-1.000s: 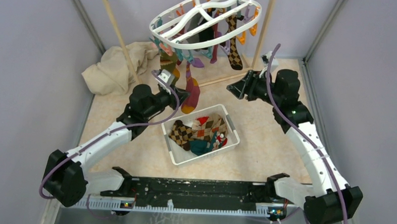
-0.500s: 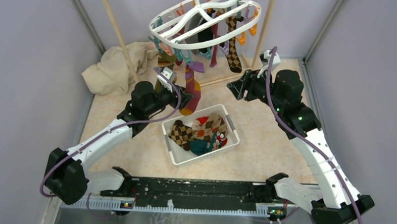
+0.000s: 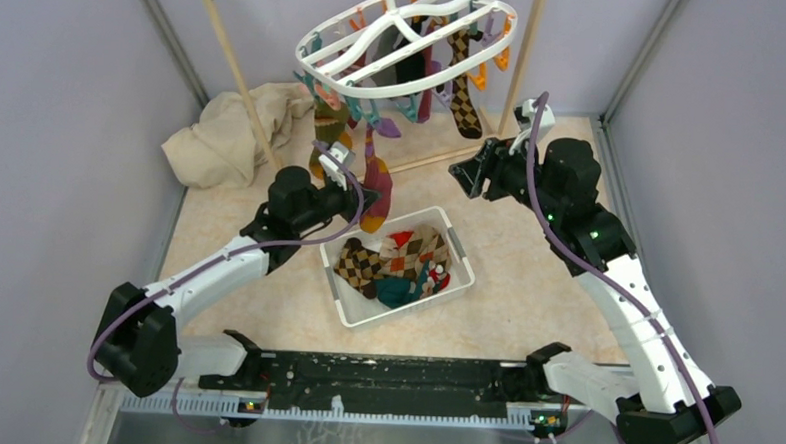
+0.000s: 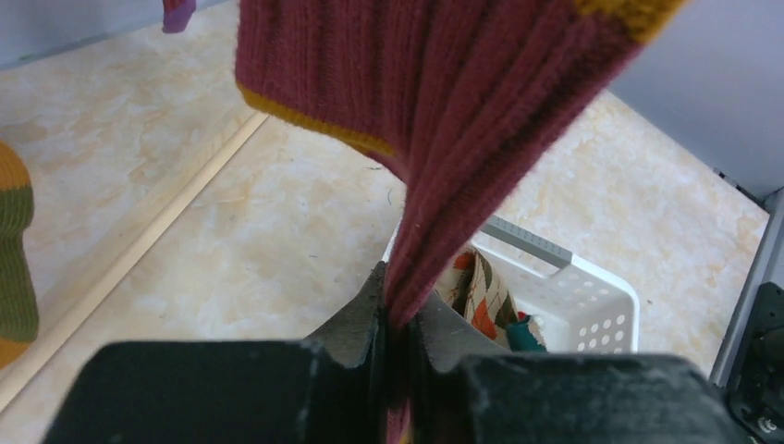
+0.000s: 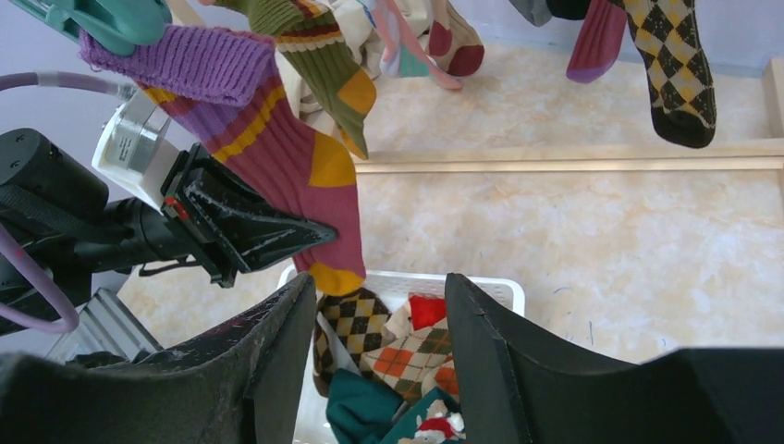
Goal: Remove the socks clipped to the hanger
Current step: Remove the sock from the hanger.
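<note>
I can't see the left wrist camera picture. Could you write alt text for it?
The left gripper is pinched shut on a hanging maroon sock with yellow bands. Behind it, a white basket holding other socks sits on a pale tabletop.

Misc. coloured socks (image 3: 464, 105) hang pegged under white oval hanger (image 3: 303, 50).

Left arm (image 3: 207, 272) and right arm (image 3: 630, 312): white link shells, black joint housings, purple cable (image 3: 532, 188) looped along each. Left pincer (image 3: 370, 196), right pincer (image 3: 457, 172): black, wedge-shaped fingers.
</note>
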Controlling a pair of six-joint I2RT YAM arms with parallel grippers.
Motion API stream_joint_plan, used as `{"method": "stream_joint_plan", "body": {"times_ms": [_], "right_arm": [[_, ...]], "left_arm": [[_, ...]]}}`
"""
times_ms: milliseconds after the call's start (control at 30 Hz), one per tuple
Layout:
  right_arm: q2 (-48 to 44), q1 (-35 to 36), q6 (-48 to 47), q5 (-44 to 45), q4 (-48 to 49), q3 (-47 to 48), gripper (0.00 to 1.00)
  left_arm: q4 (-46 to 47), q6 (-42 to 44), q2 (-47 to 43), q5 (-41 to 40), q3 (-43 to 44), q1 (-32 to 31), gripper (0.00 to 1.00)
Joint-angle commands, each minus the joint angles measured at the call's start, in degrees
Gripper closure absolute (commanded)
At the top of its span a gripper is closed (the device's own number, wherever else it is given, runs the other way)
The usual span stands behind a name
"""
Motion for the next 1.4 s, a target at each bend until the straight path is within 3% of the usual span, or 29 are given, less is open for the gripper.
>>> {"method": "stream_joint_plan", "body": {"times_ms": [0,33,133,433,767,1367], "right_arm": [[-0.7,0.6,-0.3,-0.9,0.9,2.2,0.46],[-0.7,0.9,-0.5,-0.8,0.6,2.7,0.46],[-0.8,2.8,-1.7,0.6,-0.4,3.9,0.48],[0.8,15.7,-6.7,15.5,-2.2,8.6,0.49],[7.1,25.7,-10.3,19.8,-2.1,21.3,0.48],[21.6,28.8,-15.2,25.2,-2.6,34.2,0.47]], "left_arm": [[-1.2,-0.3,0.3,0.9,3.5,-0.7,0.96],[-2.5,-0.2,0.5,0.3,4.4,-1.0,1.0],[-5.2,0.1,0.8,-2.4,6.4,-2.0,1.0],[-16.0,2.9,5.2,-17.4,15.5,-8.9,1.0],[-23.1,5.1,8.0,-29.1,19.3,-13.2,1.0],[-28.9,10.7,9.7,-41.8,22.5,-18.8,1.0]]}}
